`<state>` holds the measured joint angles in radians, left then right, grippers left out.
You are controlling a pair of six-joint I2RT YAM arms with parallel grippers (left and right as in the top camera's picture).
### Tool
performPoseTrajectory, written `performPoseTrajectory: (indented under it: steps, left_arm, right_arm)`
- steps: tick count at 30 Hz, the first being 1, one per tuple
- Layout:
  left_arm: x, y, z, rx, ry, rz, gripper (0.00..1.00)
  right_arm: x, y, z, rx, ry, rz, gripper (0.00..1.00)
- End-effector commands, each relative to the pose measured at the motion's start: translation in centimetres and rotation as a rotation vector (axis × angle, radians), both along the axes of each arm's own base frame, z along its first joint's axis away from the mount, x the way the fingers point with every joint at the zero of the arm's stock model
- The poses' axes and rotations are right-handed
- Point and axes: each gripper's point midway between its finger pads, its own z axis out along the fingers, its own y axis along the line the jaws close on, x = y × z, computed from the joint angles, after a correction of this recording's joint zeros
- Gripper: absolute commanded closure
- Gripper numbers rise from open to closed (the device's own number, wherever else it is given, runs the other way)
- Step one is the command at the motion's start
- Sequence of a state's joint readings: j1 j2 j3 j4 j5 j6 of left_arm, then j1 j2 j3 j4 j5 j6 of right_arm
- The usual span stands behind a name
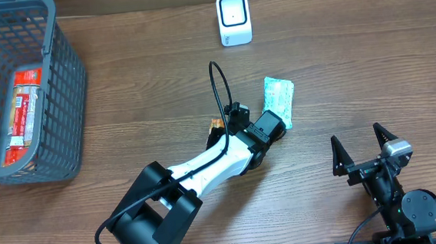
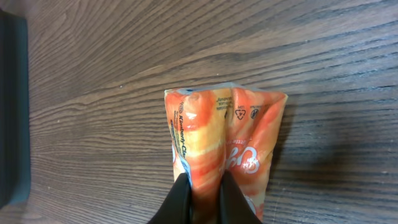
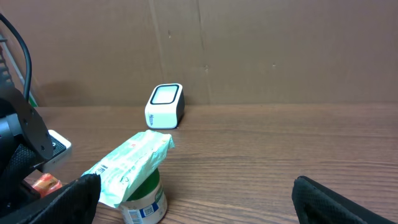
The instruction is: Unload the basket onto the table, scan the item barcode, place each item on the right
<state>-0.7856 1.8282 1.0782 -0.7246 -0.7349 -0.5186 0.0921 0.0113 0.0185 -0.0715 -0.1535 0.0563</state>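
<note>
Midway between the side edges of the desk, the left tool is clamped on an orange tissue packet; the right tool gapes empty. The film looks soft, light and probably slippery, best pinched at an end seam. The scanner sits by the far edge.

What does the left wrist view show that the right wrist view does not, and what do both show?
Only the left wrist view shows the printed face of the orange packet, with the left gripper shut on its near end. Only the right wrist view shows the white scanner, the green packet and the right gripper, open. Both show the wooden table.
</note>
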Motion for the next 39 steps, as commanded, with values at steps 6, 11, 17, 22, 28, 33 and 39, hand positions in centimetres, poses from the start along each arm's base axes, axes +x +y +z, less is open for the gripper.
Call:
performPoseTrajectory:
  steps: [6,11,17,22,28,33,39]
  left_arm:
    - [0.9,0.3,0.9,0.031,-0.059,0.017,0.96]
    - [0.8,0.7,0.1,0.077,-0.045,0.01,0.96]
    - [0.5,1.0,-1.9,0.118,0.0,0.007,0.95]
    - [0.6,0.8,-1.8,0.11,-0.002,0.006,0.81]
    - [1.2,0.1,-0.8,0.098,-0.009,0.006,0.63]
    - [1.6,-0.7,0.3,0.072,0.0,0.013,0.48]
    - [1.9,-1.8,1.4,0.029,0.031,0.011,0.41]
  right_arm:
    - [0.0,0.0,-0.2,0.002,-0.001,0.003,0.0]
    - [0.0,0.0,-0.2,0.003,0.0,0.003,0.0]
    - [0.0,0.0,-0.2,0.003,0.0,0.003,0.0]
    - [0.0,0.0,-0.2,0.002,-0.001,0.003,0.0]
    - [0.0,0.0,-0.2,0.003,0.0,0.003,0.0]
    - [0.0,0.0,-0.2,0.002,-0.001,0.003,0.0]
    - [0.0,0.0,-0.2,0.003,0.0,0.003,0.0]
